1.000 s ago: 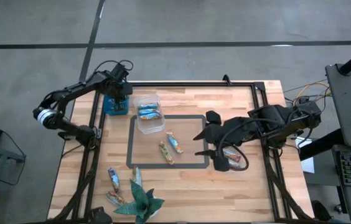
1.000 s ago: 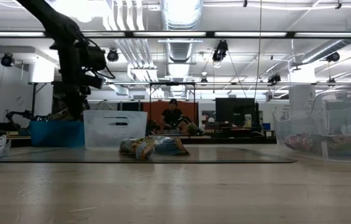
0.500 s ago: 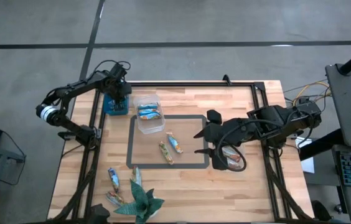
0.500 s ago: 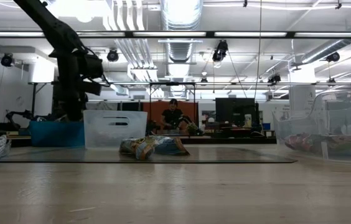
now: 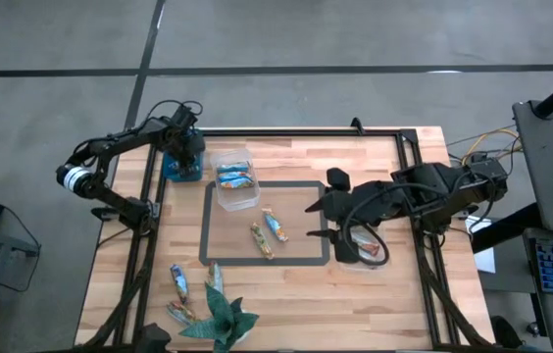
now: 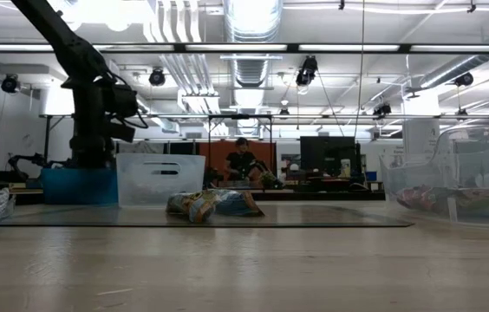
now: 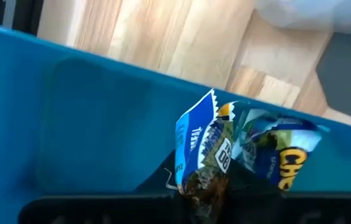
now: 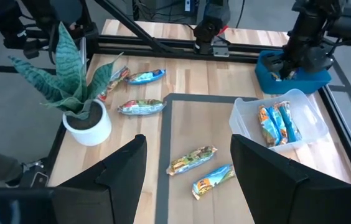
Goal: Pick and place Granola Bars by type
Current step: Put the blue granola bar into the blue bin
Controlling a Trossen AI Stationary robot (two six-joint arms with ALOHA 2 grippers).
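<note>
The left tool (image 5: 184, 157) is down in the blue tub (image 5: 180, 167) at the bench's (image 5: 355, 162) far left corner. Its wrist view shows a blue-wrapped bar (image 7: 238, 149) just above its fingers, inside the tub; the fingers seem to be closed on it, though the contact is hidden at the frame's edge.

The right tool (image 5: 318, 222) hovers over the right part of the bench, jaws part open and empty, just beside a clear tub (image 5: 367, 250) with bars inside near the right edge.

Another clear tub (image 5: 235, 178) beside the blue one holds several bars (image 8: 278, 123). Two bars (image 5: 269, 232) lie side by side inside the taped rectangle (image 5: 208, 226) in the middle. Three more bars (image 5: 178, 292) lie near the front left corner, next to a green plant figure (image 5: 220, 316).
</note>
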